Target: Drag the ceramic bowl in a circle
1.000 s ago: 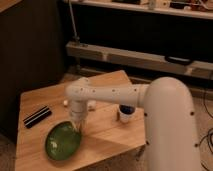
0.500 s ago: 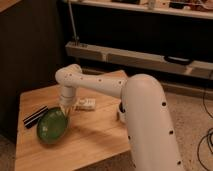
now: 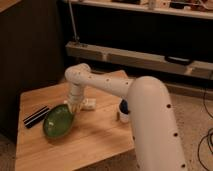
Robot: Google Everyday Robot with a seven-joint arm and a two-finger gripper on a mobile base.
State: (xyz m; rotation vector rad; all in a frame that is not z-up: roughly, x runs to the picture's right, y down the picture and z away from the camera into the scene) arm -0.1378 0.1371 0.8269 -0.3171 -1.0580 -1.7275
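Note:
The green ceramic bowl [image 3: 58, 121] sits on the left half of the wooden table [image 3: 95, 140], tilted slightly toward me. My white arm reaches across from the right, bends at the elbow and points down. My gripper [image 3: 73, 106] is at the bowl's far right rim, touching it.
A black flat bar [image 3: 36, 117] lies just left of the bowl. A small white object [image 3: 89, 104] lies right of the gripper. A white cup with a blue top [image 3: 123, 111] stands behind my arm. Dark shelving runs along the back. The table's left and front edges are near.
The bowl and my gripper have moved left and away from the front edge, from the table's front middle toward the black bar. The arm has swung left with them.

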